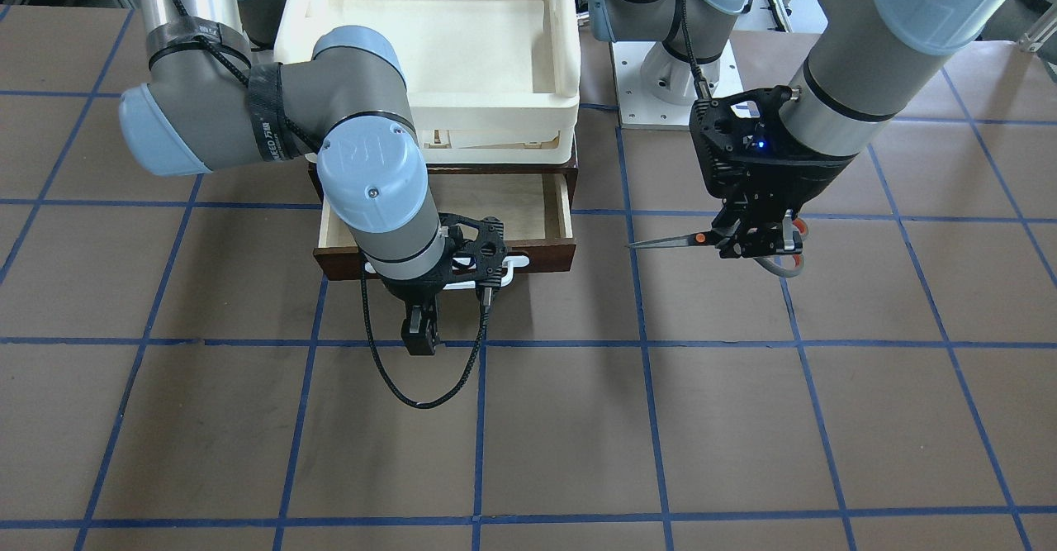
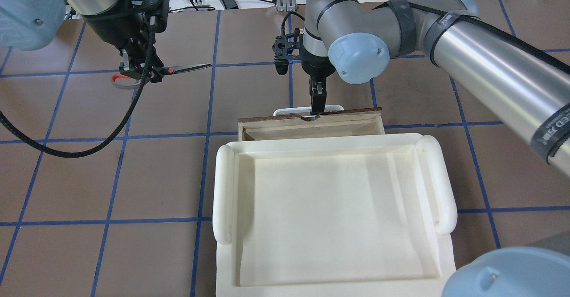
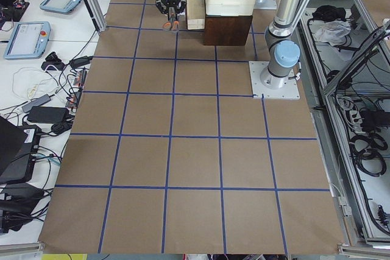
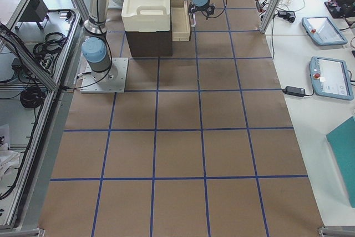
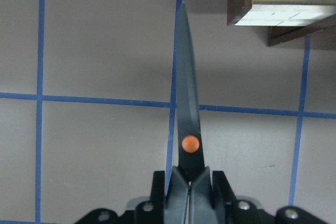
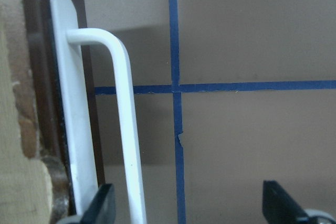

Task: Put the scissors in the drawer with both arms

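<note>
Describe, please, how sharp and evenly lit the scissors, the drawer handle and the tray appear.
Left wrist view: the scissors are crisp, a faint shadow beside the blade. Right wrist view: the white handle looks slightly soft and shadows the table. Overhead view: the cream tray is bright, nearly washed out.

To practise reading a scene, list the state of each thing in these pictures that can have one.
Small orange-and-grey-handled scissors: blades closed, held off the table.
Left black two-finger tool: shut on the scissors.
Right black two-finger tool: open, at the white loop handle.
Dark brown wooden drawer: pulled open.
Cream-white plastic tray: empty.
</note>
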Controlling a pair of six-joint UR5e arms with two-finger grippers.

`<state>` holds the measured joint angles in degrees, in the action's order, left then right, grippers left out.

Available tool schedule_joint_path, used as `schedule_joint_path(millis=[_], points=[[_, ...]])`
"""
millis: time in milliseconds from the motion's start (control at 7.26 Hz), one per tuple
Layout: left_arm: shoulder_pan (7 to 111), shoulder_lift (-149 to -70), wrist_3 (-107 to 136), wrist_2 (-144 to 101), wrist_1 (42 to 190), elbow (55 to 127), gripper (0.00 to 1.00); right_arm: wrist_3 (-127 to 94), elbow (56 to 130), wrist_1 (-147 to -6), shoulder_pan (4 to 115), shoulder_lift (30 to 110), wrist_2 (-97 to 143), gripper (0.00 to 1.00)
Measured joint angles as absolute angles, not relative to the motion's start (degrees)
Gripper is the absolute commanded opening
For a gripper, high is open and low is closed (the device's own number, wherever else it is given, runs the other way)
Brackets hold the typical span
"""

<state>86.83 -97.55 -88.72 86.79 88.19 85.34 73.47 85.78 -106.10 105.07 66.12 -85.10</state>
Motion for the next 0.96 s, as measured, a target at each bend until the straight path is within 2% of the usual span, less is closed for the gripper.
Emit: schedule_joint_path(millis=[964], points=[[86.8, -98.2, -88.8, 86.6, 87.8, 85.3, 0.01, 73.8, 83.6, -107.4, 105.1, 62.5, -85.1, 1.0]])
